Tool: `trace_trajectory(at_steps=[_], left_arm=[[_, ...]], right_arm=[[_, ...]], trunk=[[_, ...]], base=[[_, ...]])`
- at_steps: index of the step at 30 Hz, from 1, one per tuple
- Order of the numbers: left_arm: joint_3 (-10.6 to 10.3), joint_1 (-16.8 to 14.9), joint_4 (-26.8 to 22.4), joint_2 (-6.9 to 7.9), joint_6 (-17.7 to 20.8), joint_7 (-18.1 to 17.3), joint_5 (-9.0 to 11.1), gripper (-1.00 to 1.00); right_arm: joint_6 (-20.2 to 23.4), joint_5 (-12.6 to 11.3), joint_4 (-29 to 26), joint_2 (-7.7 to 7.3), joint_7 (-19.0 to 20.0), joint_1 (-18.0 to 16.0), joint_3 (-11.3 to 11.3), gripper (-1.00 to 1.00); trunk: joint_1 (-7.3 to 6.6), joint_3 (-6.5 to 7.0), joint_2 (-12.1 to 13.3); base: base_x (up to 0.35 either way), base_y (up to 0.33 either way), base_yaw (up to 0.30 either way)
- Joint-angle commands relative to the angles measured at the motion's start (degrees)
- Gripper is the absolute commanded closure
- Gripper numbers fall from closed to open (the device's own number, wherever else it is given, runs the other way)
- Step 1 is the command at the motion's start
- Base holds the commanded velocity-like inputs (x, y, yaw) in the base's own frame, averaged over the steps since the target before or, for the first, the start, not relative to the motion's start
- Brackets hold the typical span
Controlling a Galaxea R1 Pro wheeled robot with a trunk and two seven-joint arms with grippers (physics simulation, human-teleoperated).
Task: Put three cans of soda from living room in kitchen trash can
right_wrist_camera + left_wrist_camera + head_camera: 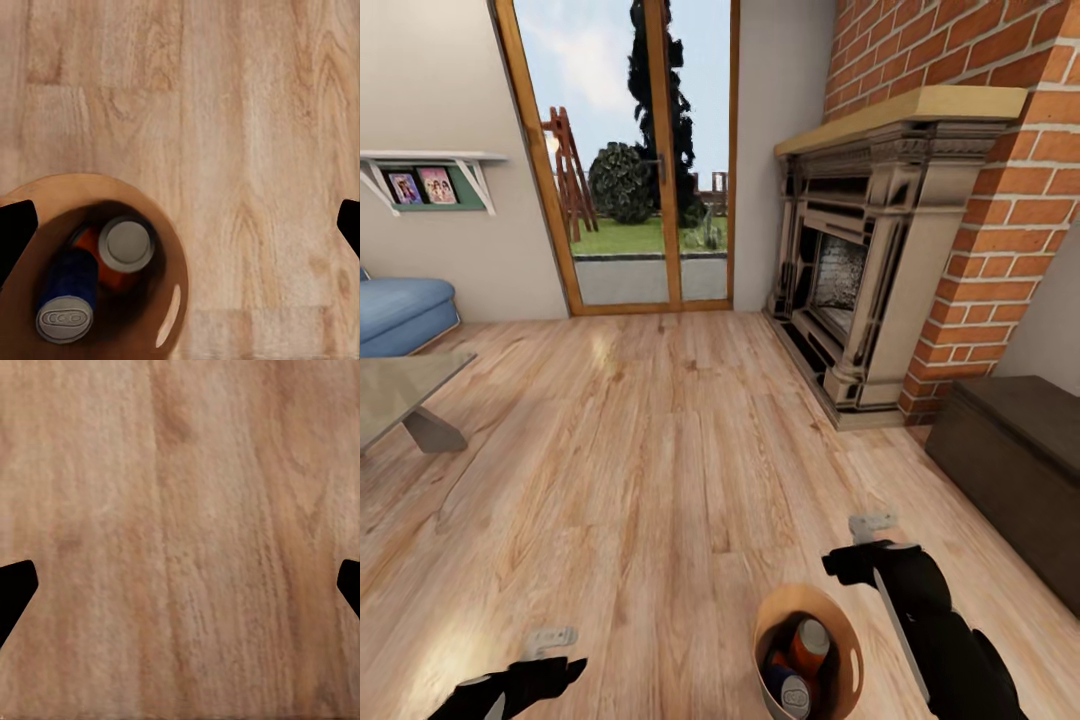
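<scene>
1. Nearest to us in the head view sits the trash can (842, 640), a round bin with a glossy brown inside, standing on the wood floor (660, 450) at the bottom of the picture, between our two arms and closer to the right one.
2. Inside it we count at least two soda cans. One orange can (811, 643) stands upright with its silver-grey top showing; a second can with a dark blue body (793, 692) leans beside it, touching it. We cannot tell whether a third can lies beneath them.
3. Our right wrist view looks straight down into the bin (169, 247): the upright can (126, 244) and the blue can (67, 304) lie side by side against the brown wall.
4. Our right gripper (865, 545) hangs above the floor just beside the bin's rim. Its fingers (15, 232) stand wide apart at the edges of the wrist view and hold nothing.
5. Our left gripper (550, 655) hovers over bare floor, well apart from the bin. Its fingers (13, 596) are likewise spread wide and empty.
6. Ahead of us are the carved stone fireplace (865, 270) under a red brick chimney (980, 200), wood-framed glass doors (630, 160), a blue sofa (400, 310), a glass-topped table (405, 395), a wall shelf (430, 165) and a dark chest (1020, 460).
</scene>
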Motion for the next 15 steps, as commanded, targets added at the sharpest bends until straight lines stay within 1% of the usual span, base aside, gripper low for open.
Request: trace_trajectory(at_steps=[1,4,7,8,10,11,13,15], left_arm=[[0.00,0.00,0.60,0.00,-0.36,0.62,-0.05,-1.00],[0.00,0.00,2.67,0.00,-2.06,2.56,-0.18,-1.00],[-0.10,0.00,4.19,0.05,-3.36,4.18,-0.24,-1.00],[-0.44,0.00,4.74,0.06,-3.93,4.86,-0.28,-1.00],[-0.93,0.03,5.28,0.07,-4.79,5.41,-0.28,-1.00],[-1.46,0.06,6.28,0.08,-6.56,6.17,-0.29,-1.00],[-1.57,0.08,6.69,0.08,-7.20,6.41,-0.29,-1.00],[-1.79,0.22,8.03,0.08,-9.31,6.97,-0.28,-1.00]], right_arm=[[0.00,0.01,-0.73,-0.07,0.00,0.92,0.05,-1.00],[0.00,0.02,-2.52,-0.27,0.07,3.85,0.13,-1.00],[0.00,0.02,-3.27,-0.40,0.25,5.88,0.09,-1.00],[0.00,0.02,-3.45,-0.53,0.34,6.88,0.07,-1.00],[0.00,0.02,-3.57,-0.71,0.44,7.83,0.08,-1.00],[0.00,0.03,-3.68,-0.86,0.54,9.15,0.08,-1.00],[0.00,0.03,-3.70,-0.90,0.59,9.61,0.08,-1.00],[-1.84,0.03,-3.74,-0.96,0.69,11.15,0.06,-1.00]], trunk=[[-0.23,0.19,0.42],[-0.88,0.73,1.62],[-1.54,1.26,2.82],[-1.76,1.44,3.22],[-2.20,1.80,4.03],[-2.42,1.98,4.43],[-2.86,2.34,5.23],[-3.30,2.70,6.03]], base=[[0.000,0.000,0.000],[0.000,0.000,0.000],[0.000,0.000,0.000],[0.000,0.000,0.000],[0.000,0.000,0.000],[0.000,0.000,0.000],[0.000,0.000,0.000],[0.000,0.000,0.000]])
